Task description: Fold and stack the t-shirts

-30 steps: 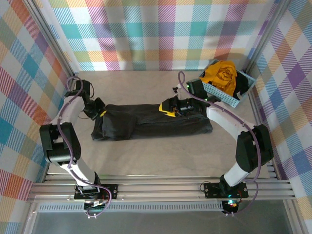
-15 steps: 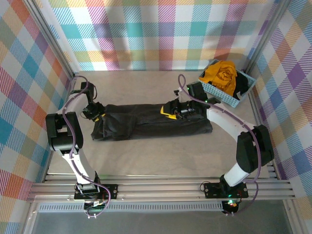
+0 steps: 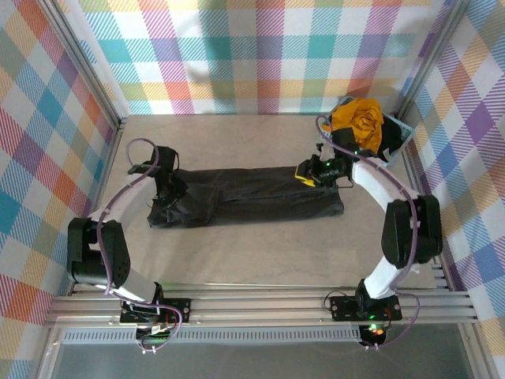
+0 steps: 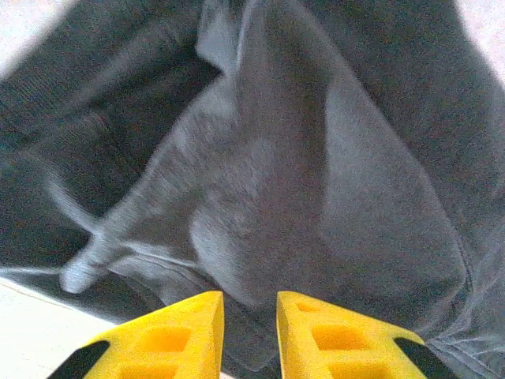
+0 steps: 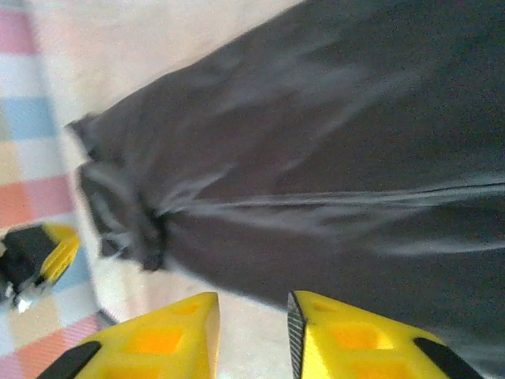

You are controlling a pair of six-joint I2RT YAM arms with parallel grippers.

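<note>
The left gripper [image 4: 249, 298] has its 2 yellow fingers a little apart and holds nothing. It hangs just over the left end of the dark t-shirt [image 3: 252, 197]. The right gripper [image 5: 252, 300] is also a little open and empty, near the shirt's right end. The shirt lies as a long strip on the surface [image 3: 260, 260]. The yellow t-shirt [image 3: 359, 118] sits in the blue basket [image 3: 404, 133].

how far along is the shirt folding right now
Done: one dark t-shirt lies folded into a long strip. In hand: left gripper and right gripper sit at its ends. Left: folding it shorter, then the mustard-yellow t-shirt, still bunched in the basket.
</note>
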